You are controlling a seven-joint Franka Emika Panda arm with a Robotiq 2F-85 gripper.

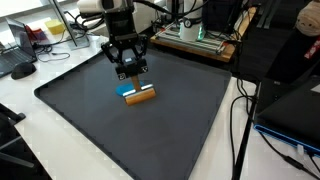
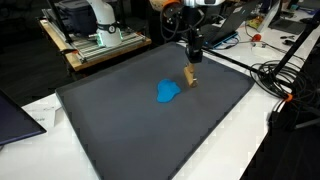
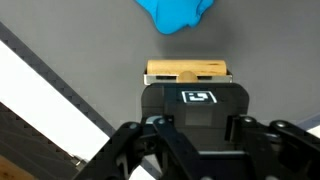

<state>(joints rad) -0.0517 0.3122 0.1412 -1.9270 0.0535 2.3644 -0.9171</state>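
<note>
A small wooden roller (image 3: 187,71) sticks out just past my gripper (image 3: 190,90) in the wrist view. The jaws stand shut on its near end, though the black gripper body hides the contact itself. In both exterior views the gripper (image 1: 131,72) (image 2: 191,62) hangs well above the dark mat (image 1: 190,110), with the roller held between its fingertips. A flattened piece of blue modelling dough lies on the mat a short way beyond the roller.
The mat (image 2: 120,130) covers most of the white table. A wooden-framed machine (image 2: 100,38) stands behind it. Cables (image 2: 270,75) trail along one edge. A keyboard and desk clutter (image 1: 25,45) sit at a corner, and a black box (image 1: 285,70) stands beside the mat.
</note>
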